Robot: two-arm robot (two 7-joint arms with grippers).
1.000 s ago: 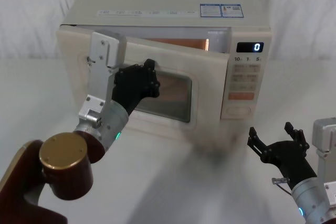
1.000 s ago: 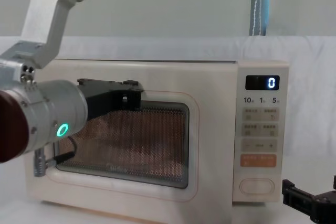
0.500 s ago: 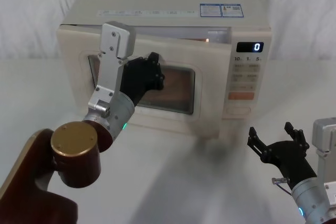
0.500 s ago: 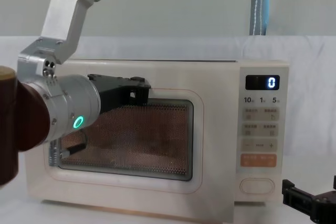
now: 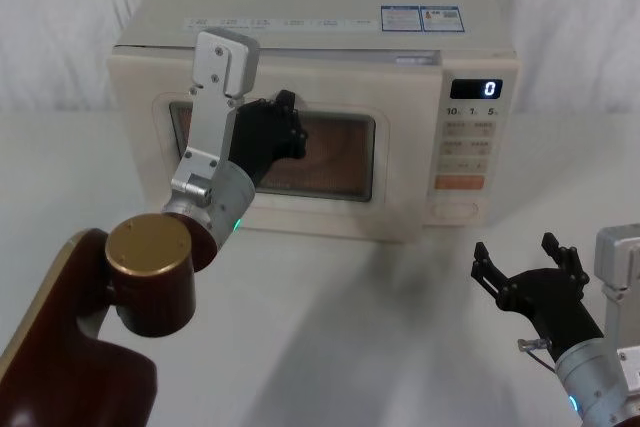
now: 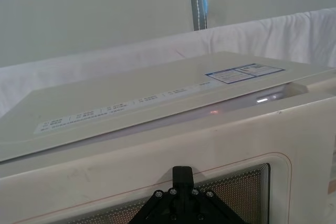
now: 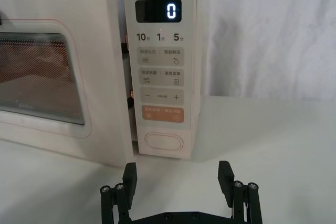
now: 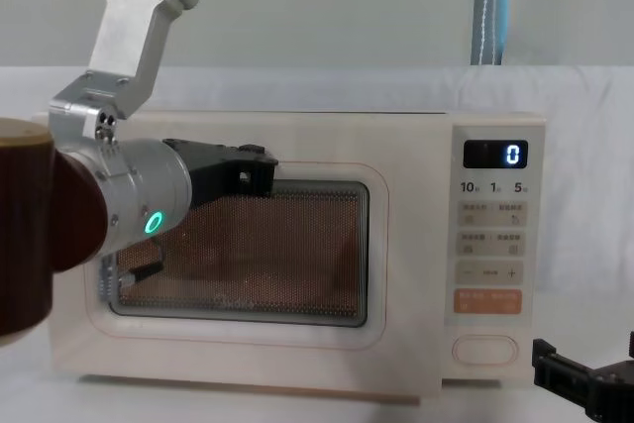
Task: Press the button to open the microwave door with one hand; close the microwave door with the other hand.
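the microwave (image 5: 300,7) is sitting on the white table (image 5: 330,347), and everything here is placed by it. the microwave door (image 5: 400,177) is covering most of its front and is looking almost shut. the left arm is reaching up to the door, and the left gripper (image 5: 275,137) is pressing against the dark window, near the door's top edge. i cannot tell if its fingers are open or closed. the right gripper (image 5: 532,282) is hanging low in front of the microwave's control panel, off the table, with its fingers spread wide and holding nothing. the button (image 5: 455,210) is sitting at the bottom of that panel, just under the orange key (image 5: 459,183), and nothing is touching it.

the step in hand is looking like the closing push. to do it well, the left gripper should be pushing straight in, flat on the door, until it clicks shut - and not sliding across the glass.

the chest view is making the door look fully closed. the right wrist view is showing more - a thin dark gap (image 7: 126,72) between the door's edge and the panel. the left wrist view is showing a slit of light along the door's top too.
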